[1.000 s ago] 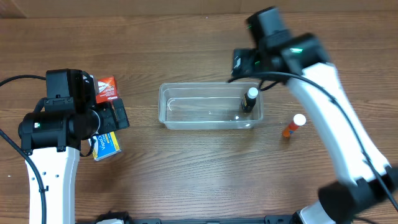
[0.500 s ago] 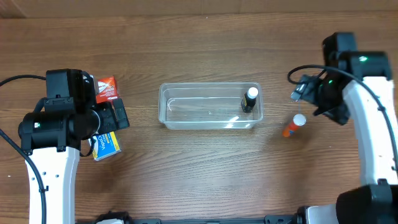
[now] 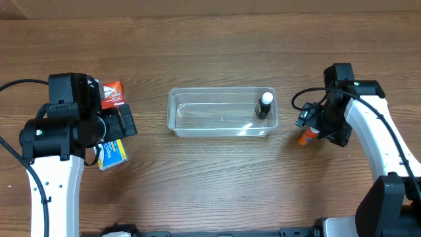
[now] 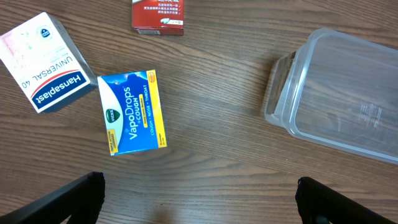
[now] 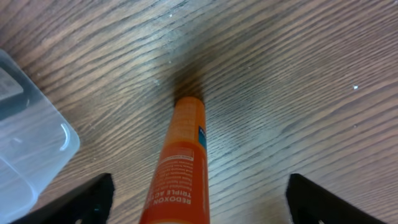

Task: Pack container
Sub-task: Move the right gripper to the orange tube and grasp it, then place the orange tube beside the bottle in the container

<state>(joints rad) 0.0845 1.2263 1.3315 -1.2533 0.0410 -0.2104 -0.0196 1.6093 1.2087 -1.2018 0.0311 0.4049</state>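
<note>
Overhead, the container (image 3: 210,122) lies open on the wooden worktop (image 3: 217,191), about midway between the two arms, with its long sides running left to right. A small dark bottle (image 3: 264,105) with a white cap stands upright inside it, at its right end.

Just past the container's right end an orange tube (image 5: 181,155) stands upright on the worktop, apart from the tub's wall. The right jaws hang over this tube and are spread wide. The right wrist view shows one finger on each side of the tube, neither touching it, and a rounded corner of the container at the left edge.

Three small boxes lie well apart from the container's left end. These are a red box (image 4: 158,15), a blue VapoDrops box (image 4: 134,112) and, farther from the container, a white Hansaplast box (image 4: 43,62). The left jaws are also spread apart and grip nothing. They hang above the worktop on the container's left side, near the blue box
</note>
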